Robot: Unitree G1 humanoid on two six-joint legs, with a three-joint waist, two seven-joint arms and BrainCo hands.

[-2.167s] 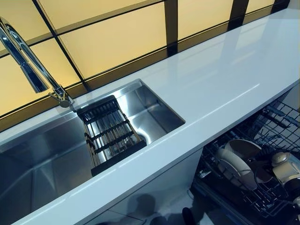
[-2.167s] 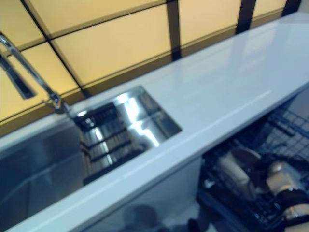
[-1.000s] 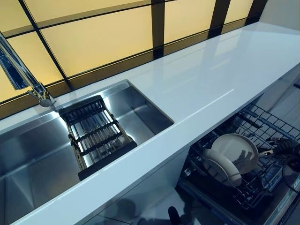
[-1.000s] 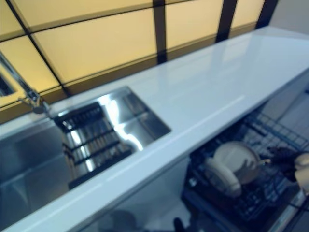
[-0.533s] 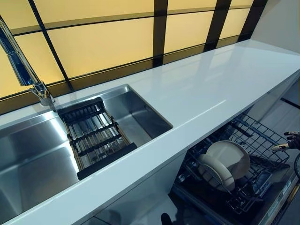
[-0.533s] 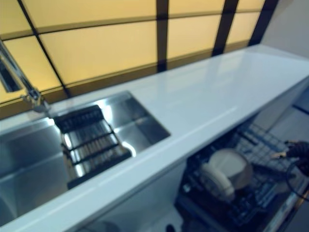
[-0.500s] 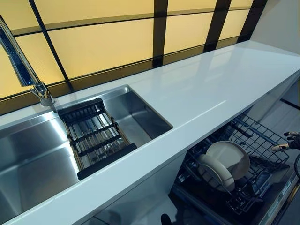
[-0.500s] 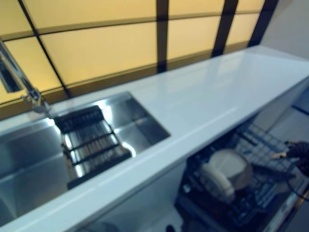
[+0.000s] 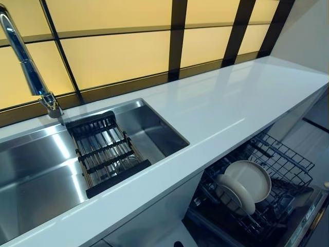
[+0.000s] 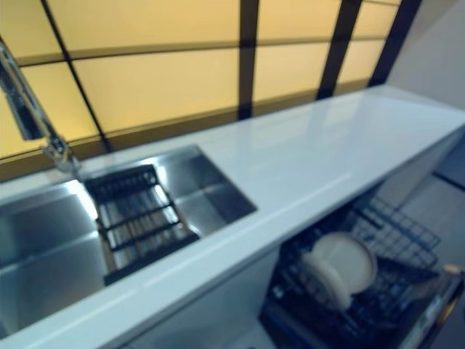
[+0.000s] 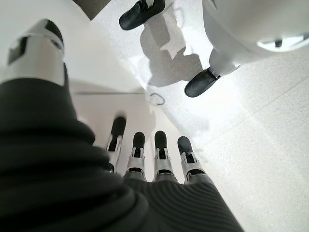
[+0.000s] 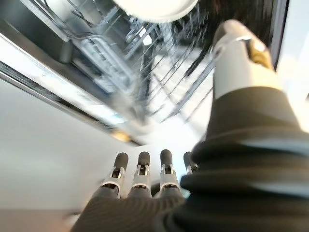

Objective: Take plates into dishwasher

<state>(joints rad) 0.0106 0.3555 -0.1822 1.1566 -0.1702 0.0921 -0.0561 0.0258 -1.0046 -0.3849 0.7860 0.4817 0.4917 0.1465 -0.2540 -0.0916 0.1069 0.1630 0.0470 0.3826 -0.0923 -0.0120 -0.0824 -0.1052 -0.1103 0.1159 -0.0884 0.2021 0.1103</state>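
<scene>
Two plates (image 9: 245, 184) stand in the dishwasher rack (image 9: 281, 163) under the countertop (image 9: 231, 110); both hands (image 11: 154, 159) (image 12: 145, 176) empty, fingers straight.

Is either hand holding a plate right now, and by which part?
Neither. The left hand and right hand are open and empty; two plates stand in the dishwasher rack.

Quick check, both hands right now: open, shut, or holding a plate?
Left hand: open, fingers straight, holding nothing, pointing at the floor.
Right hand: open, fingers straight, holding nothing, beside the dishwasher rack.
</scene>
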